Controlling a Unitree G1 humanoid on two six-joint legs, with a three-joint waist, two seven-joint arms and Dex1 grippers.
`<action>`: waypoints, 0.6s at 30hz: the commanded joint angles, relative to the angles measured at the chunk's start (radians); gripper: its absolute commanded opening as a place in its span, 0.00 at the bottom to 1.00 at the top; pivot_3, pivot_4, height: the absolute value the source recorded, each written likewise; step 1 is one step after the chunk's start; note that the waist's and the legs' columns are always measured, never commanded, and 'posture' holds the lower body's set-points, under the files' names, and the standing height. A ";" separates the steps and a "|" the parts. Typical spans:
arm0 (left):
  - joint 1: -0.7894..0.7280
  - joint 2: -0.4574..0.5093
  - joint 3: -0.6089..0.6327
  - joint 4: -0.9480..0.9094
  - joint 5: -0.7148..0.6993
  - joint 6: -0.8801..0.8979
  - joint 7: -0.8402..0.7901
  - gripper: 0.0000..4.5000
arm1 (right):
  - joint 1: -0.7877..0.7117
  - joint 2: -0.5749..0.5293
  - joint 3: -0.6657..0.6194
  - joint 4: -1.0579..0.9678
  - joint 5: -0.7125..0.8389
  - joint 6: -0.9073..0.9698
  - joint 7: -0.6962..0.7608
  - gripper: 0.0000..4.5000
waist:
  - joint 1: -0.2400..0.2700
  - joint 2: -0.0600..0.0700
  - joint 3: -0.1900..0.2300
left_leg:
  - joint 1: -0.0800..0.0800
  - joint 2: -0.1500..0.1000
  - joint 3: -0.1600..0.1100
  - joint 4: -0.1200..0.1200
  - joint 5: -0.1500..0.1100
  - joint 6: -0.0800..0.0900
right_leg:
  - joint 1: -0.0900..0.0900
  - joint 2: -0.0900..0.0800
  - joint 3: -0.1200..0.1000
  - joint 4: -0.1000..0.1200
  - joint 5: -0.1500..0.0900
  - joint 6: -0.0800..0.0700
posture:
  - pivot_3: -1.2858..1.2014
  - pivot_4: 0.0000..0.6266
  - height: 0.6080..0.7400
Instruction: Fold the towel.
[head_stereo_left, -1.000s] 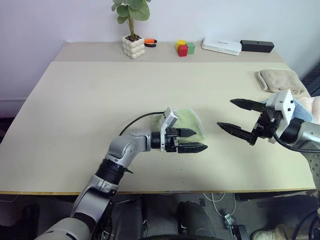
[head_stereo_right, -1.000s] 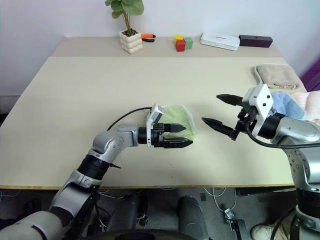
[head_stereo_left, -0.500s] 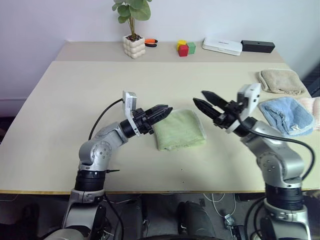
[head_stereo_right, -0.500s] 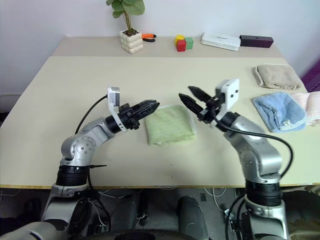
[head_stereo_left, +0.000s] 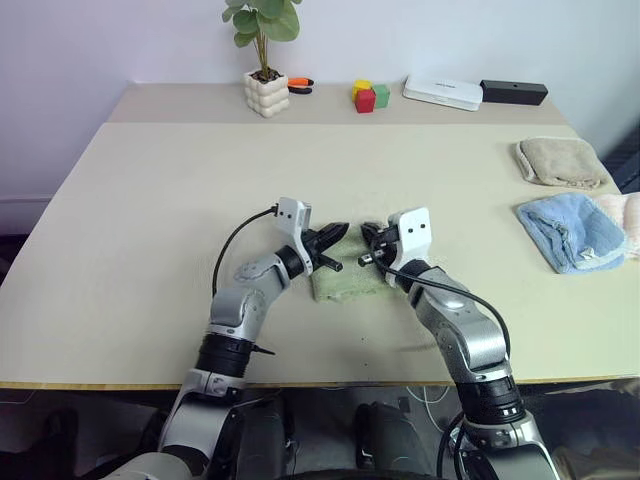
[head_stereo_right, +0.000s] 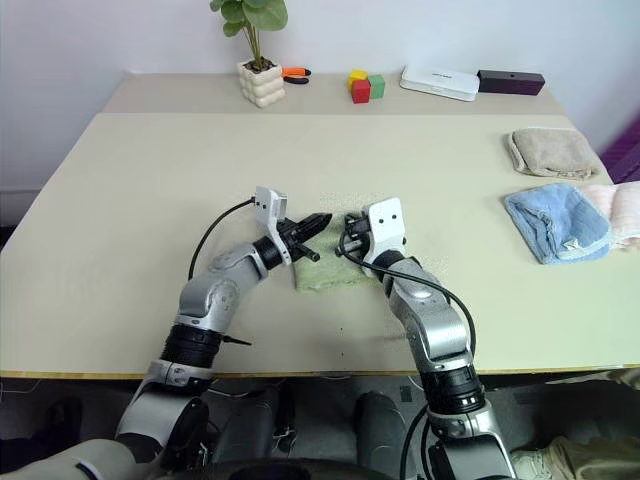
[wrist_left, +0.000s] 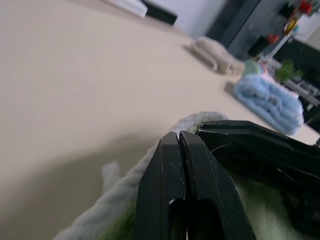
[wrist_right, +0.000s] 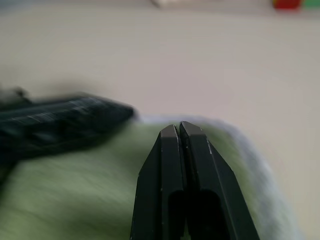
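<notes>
Jaws pressed shut on both grippers above the towel (head_stereo_left: 345, 283); head views add the blue towel (head_stereo_left: 570, 229).

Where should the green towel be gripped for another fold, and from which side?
I'd take the green towel by its far edge, one corner per gripper, reaching over from the near side. It lies flat as a small folded pad, and both shut grippers, left and right, sit at that far edge.
</notes>
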 joint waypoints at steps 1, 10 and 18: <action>-0.020 0.011 -0.046 0.054 0.078 -0.034 0.005 0.00 | 0.015 -0.018 -0.030 0.038 -0.061 0.006 -0.054 0.01 | 0.000 0.000 0.000 | 0.000 0.000 0.000 0.000 0.000 0.000 | 0.000 0.000 0.000 0.000 0.000 0.000 | 0.52 0.24 0.96; -0.028 0.025 -0.013 0.101 0.116 -0.072 0.026 0.00 | 0.052 -0.019 -0.075 0.072 -0.073 -0.019 -0.073 0.01 | 0.002 0.000 -0.002 | 0.002 0.000 -0.001 0.000 0.000 0.000 | 0.002 0.000 0.000 0.000 0.000 -0.001 | 0.52 0.24 0.96; -0.031 0.023 0.044 0.049 0.034 -0.048 -0.033 0.51 | 0.032 0.006 -0.112 0.052 0.000 -0.041 -0.023 0.20 | 0.000 0.000 -0.002 | 0.002 0.000 -0.001 0.000 0.000 0.000 | 0.002 0.000 0.000 0.000 0.000 -0.001 | 0.52 0.24 0.96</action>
